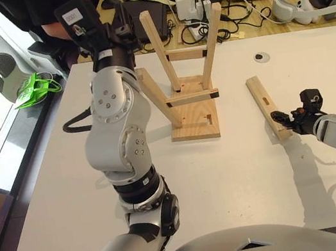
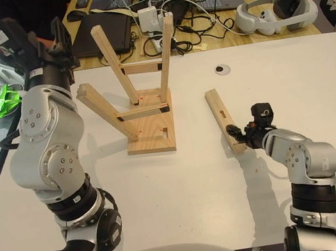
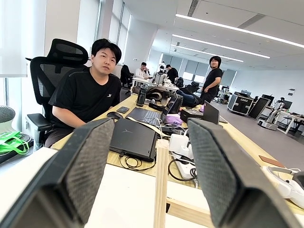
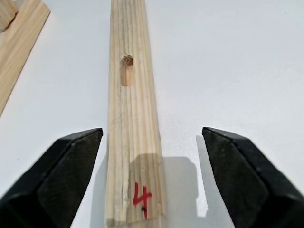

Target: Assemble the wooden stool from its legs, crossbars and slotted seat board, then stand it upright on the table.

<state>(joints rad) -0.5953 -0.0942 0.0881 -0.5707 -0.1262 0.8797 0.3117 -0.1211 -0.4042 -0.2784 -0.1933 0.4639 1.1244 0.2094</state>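
- The seat board lies flat on the white counter, just above the middle of the head camera's frame.
- Three legs stand up out of it. Two of them lean away from each other and are joined by a crossbar.
- The third leg tilts away toward the left of the frame. A lower crossbar runs from it toward the right.
- A loose leg lies flat on the counter at the right of the frame, apart from the board.
- The right gripper sits low at that leg's near end. Its fingers are spread, one on each side of the wood, not clamped.
- The left gripper is raised at the upper left of the frame, beside the standing legs. Its fingers are apart and hold nothing.
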